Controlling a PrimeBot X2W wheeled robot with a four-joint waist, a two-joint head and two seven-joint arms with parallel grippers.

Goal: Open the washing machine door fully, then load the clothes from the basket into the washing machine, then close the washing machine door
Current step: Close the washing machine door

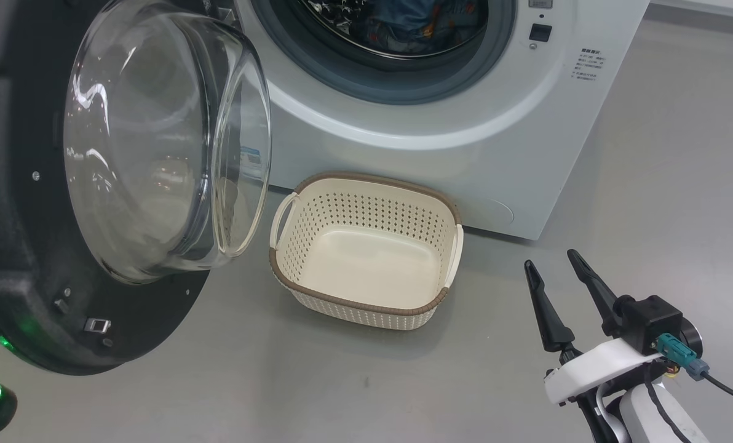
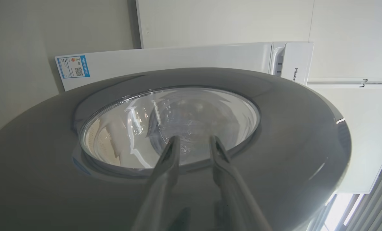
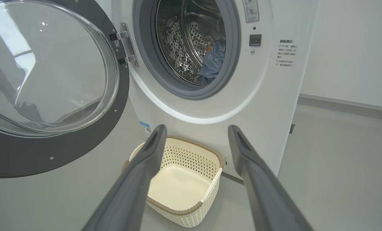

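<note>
Cut-off "Hisen" brand lettering on the washing machine [image 2: 178,57]; print on its blue label [image 2: 73,66] illegible.

It looks like a bare laundry test room. A white washing machine [image 1: 465,154] stands on a smooth grey floor [image 1: 649,184] by plain pale walls [image 3: 348,48].

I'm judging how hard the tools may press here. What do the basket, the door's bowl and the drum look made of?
Basket: matte cream plastic, with moulded holes and a brown woven-look rim.
Door bowl: probably glass, clear and glossy; see-through, with sharp reflections.
Drum: shiny perforated metal, likely steel.
</note>
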